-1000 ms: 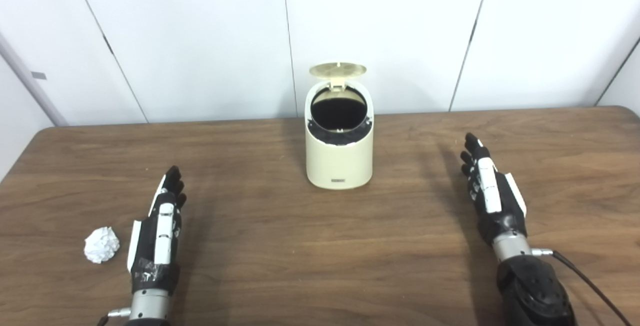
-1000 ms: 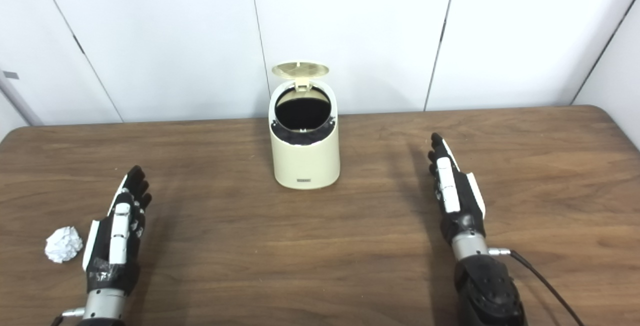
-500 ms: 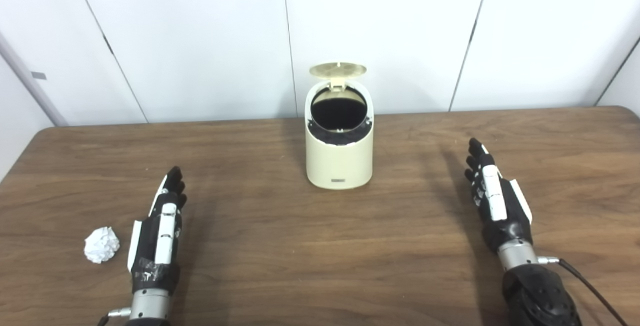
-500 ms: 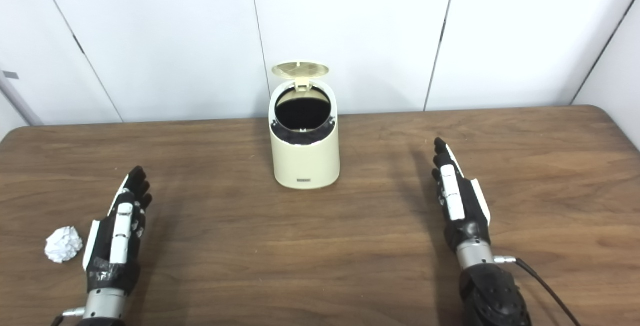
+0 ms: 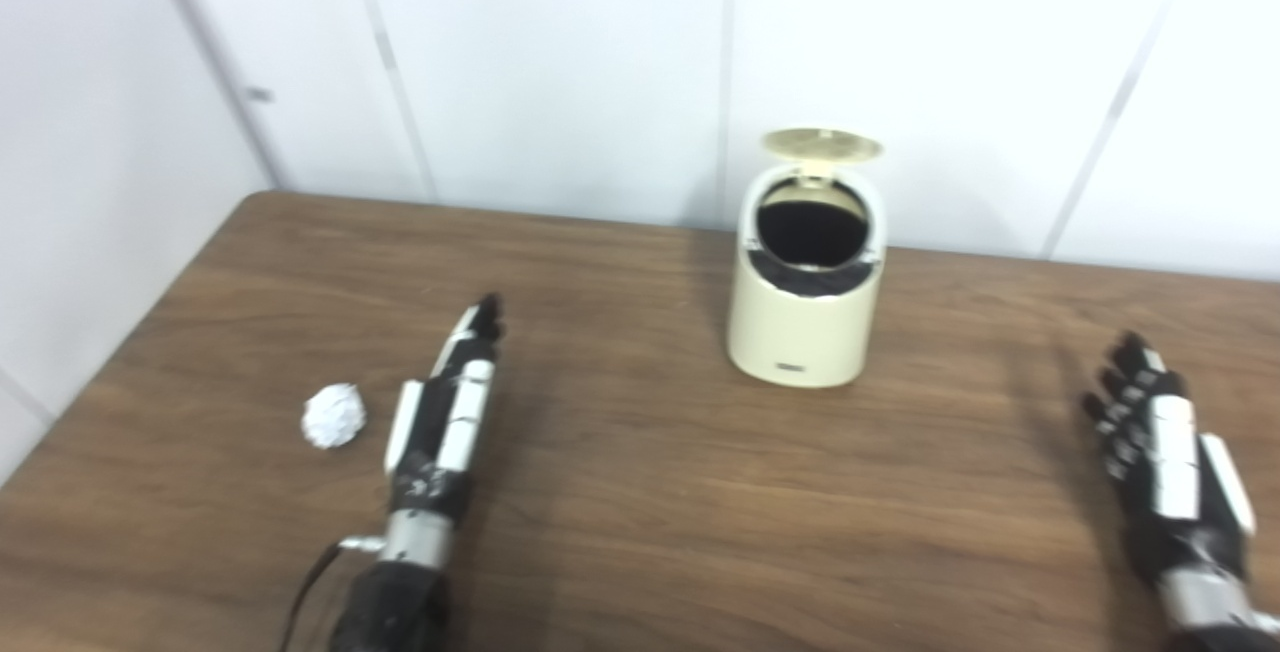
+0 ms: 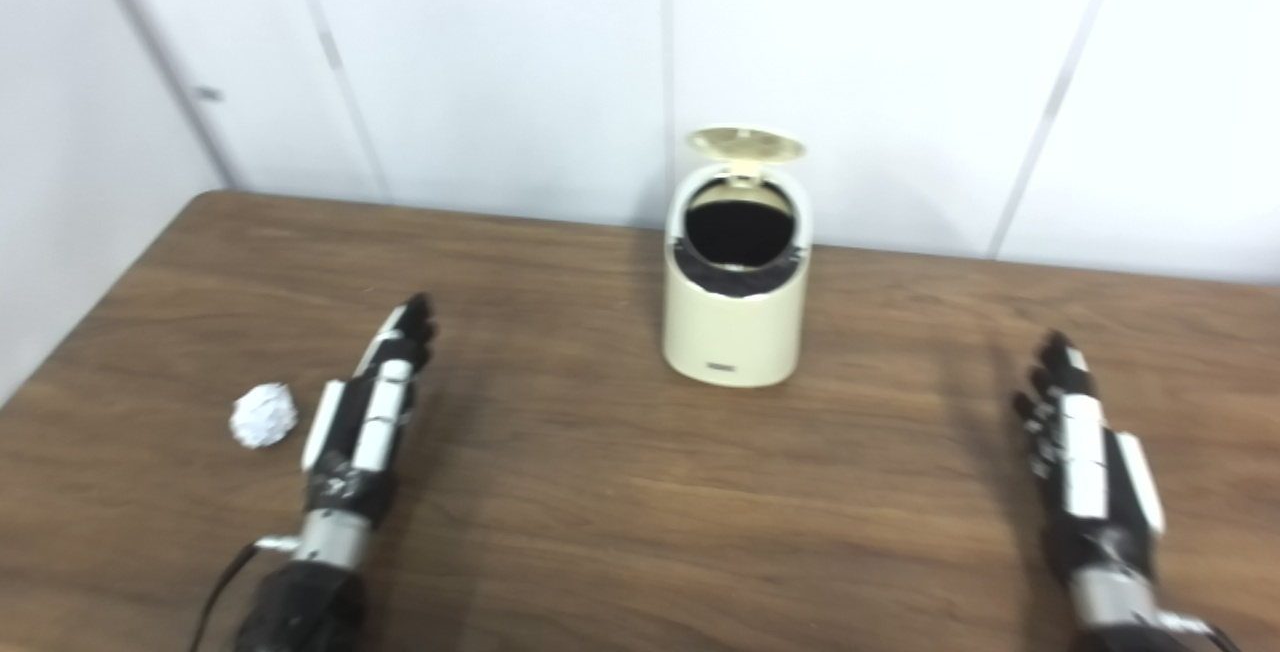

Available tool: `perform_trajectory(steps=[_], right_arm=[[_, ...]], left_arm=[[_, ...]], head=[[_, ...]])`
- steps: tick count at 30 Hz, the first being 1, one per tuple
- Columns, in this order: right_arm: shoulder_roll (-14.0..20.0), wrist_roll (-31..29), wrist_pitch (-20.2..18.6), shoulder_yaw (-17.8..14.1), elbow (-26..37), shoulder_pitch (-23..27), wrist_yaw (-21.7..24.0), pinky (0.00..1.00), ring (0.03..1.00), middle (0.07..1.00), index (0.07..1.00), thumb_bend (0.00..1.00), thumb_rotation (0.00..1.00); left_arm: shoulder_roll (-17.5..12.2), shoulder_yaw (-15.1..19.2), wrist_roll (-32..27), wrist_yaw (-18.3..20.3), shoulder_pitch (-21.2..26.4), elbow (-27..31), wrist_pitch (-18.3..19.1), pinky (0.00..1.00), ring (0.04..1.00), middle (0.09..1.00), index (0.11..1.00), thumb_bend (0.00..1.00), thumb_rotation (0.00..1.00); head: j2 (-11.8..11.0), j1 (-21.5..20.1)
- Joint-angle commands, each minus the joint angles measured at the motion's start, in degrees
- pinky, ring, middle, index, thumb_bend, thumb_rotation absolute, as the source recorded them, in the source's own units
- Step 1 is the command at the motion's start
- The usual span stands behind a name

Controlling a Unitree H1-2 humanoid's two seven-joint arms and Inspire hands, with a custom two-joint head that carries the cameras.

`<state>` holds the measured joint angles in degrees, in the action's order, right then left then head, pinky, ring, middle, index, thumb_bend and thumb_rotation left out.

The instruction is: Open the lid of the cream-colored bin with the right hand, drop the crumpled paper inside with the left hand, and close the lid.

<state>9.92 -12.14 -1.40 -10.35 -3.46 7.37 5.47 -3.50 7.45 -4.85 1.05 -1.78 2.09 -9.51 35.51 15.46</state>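
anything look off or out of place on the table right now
Nothing is spilled, tipped or broken. The cream-colored bin stands upright with its lid flipped up. The crumpled paper lies loose on the table beside the open left hand. The right hand is open, holding nothing.

A dark wooden table [image 5: 640, 492] with a visible grain is seen filling the lower part of both views, its far edge set against a white panelled wall [image 5: 560, 62]. Toward the back, a cream-colored bin [image 5: 805, 307] is stood upright on the wood, its round lid [image 5: 822, 143] raised and its dark inside shown. On the left side, a crumpled paper [image 5: 334, 415] is found lying on the surface, well apart from the bin. A rounded corner is seen at the far left.
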Motion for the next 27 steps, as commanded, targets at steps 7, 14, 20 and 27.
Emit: perform_trajectory(steps=[7,14,20,27], right_arm=[[0.7,-3.3,-2.6,-0.9,5.2,2.3,-0.2,1.0,0.992,0.998,0.965,0.41,0.97],[0.3,-2.6,-7.4,-0.8,9.7,2.2,-1.9,1.0,0.977,0.984,0.941,0.41,0.98],[-0.3,-3.5,-10.8,-1.2,12.5,2.2,-3.0,1.0,0.981,0.989,0.94,0.4,0.96],[-0.6,-3.4,-11.8,-1.0,13.7,2.1,-3.2,1.0,0.99,1.0,0.956,0.39,0.97]], left_arm=[[3.3,-1.9,1.5,-1.3,-1.9,-3.2,-0.2,0.98,0.959,0.961,0.958,0.46,0.84],[3.5,-2.2,2.2,-1.5,-1.5,-3.7,-0.5,0.99,0.956,0.95,0.946,0.52,0.84],[3.6,-2.4,2.7,-1.5,-1.4,-3.7,-0.5,0.99,0.964,0.959,0.951,0.53,0.84],[3.3,-2.7,6.7,-3.2,-2.3,1.3,4.1,0.99,0.97,0.958,0.955,0.58,0.73]], head=[[1.1,3.4],[1.3,5.1],[1.2,6.0],[0.8,5.9]])
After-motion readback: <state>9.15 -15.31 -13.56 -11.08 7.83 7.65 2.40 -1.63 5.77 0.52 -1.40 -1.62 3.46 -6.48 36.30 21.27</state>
